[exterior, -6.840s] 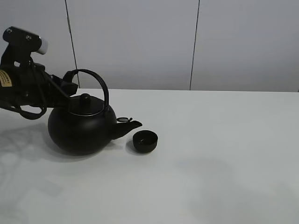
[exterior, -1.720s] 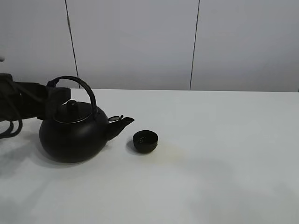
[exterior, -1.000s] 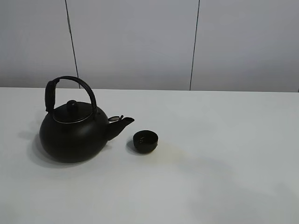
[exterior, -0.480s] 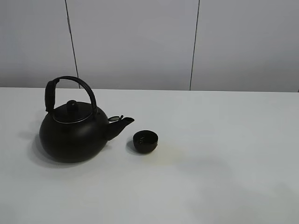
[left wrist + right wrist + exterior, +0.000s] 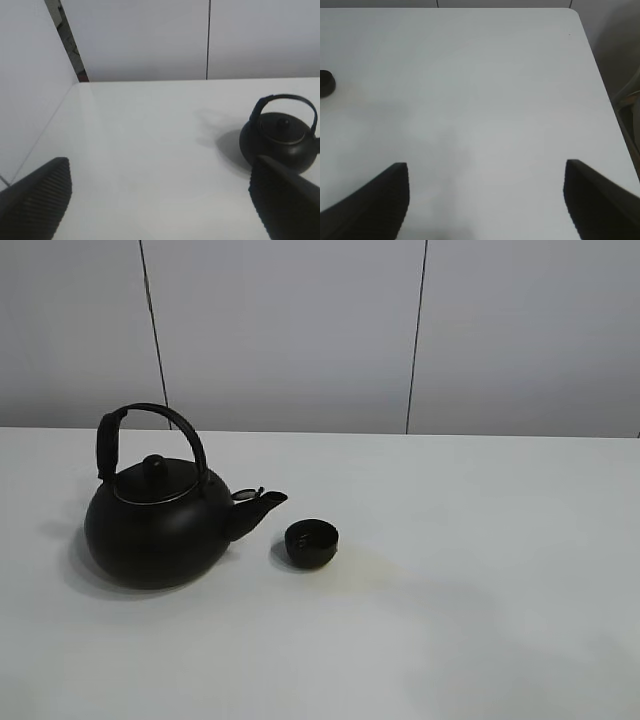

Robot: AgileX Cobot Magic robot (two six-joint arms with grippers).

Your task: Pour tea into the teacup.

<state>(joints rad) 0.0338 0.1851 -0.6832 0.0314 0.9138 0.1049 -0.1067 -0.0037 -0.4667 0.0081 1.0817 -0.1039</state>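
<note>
1. On the white table (image 5: pixel 500 540) stand one kettle (image 5: pixel 160 530) and one teacup (image 5: pixel 311 543); two grippers show, each only in its own wrist view.
2. The kettle is round and black with an arched handle, upright, its spout towards the teacup just beside it.
3. The teacup is a small black handleless bowl, upright, apart from the spout.
4. A faint yellowish puddle of tea (image 5: pixel 375 565) lies on the table just right of the teacup.
5. The left gripper (image 5: pixel 160 205) has its jaws spread wide and empty; the kettle sits well beyond them, off to one side.
6. The right gripper (image 5: pixel 485 200) is likewise wide apart, holding nothing; the teacup lies far off at that view's edge.
</note>
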